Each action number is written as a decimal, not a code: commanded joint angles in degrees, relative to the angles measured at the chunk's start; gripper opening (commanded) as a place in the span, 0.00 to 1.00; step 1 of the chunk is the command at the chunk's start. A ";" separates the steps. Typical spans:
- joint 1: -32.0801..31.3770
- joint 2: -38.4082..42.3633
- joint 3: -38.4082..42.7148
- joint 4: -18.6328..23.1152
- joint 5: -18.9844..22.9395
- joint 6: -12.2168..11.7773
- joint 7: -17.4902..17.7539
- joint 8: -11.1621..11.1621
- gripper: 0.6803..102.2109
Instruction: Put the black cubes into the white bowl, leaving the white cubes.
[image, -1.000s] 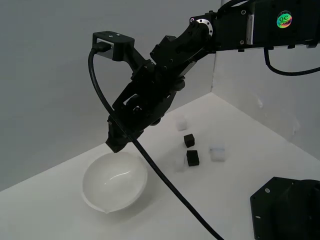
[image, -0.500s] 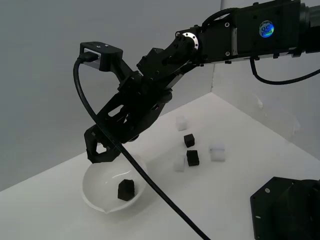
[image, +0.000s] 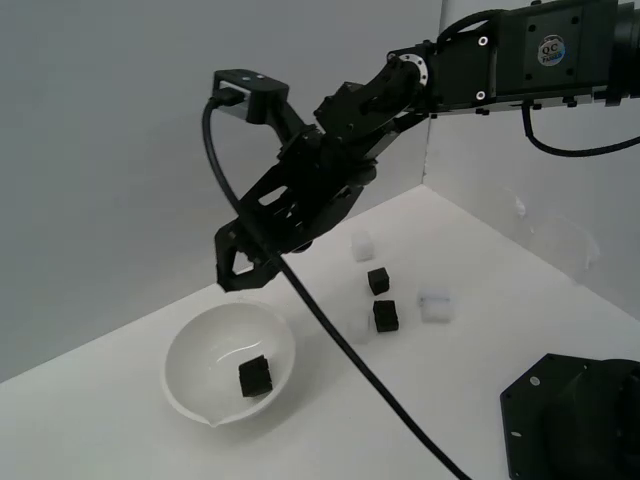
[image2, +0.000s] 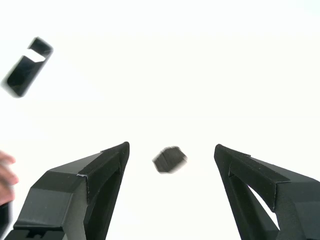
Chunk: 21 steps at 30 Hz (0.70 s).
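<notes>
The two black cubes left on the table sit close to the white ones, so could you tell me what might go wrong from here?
1. The nearer black cube sits right beside a white cube, so the open gripper could nudge or grab the white one.
2. The other black cube lies in front of another white cube, which a finger could nudge.
3. The white bowl holds one black cube; a low return could bump its rim.

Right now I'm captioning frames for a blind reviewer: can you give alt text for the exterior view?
A black robot arm holds its open end effector above a white bowl with one black cube inside. Two more black cubes and three white cubes lie on the white surface at the exterior view's right of the bowl.
</notes>
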 joint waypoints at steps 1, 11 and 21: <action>4.13 3.43 3.78 2.02 1.76 -0.18 0.26 1.05 0.94; 21.62 6.77 7.21 8.88 8.70 0.35 0.35 5.45 0.94; 25.66 1.67 2.02 9.84 9.76 2.20 2.11 7.65 0.98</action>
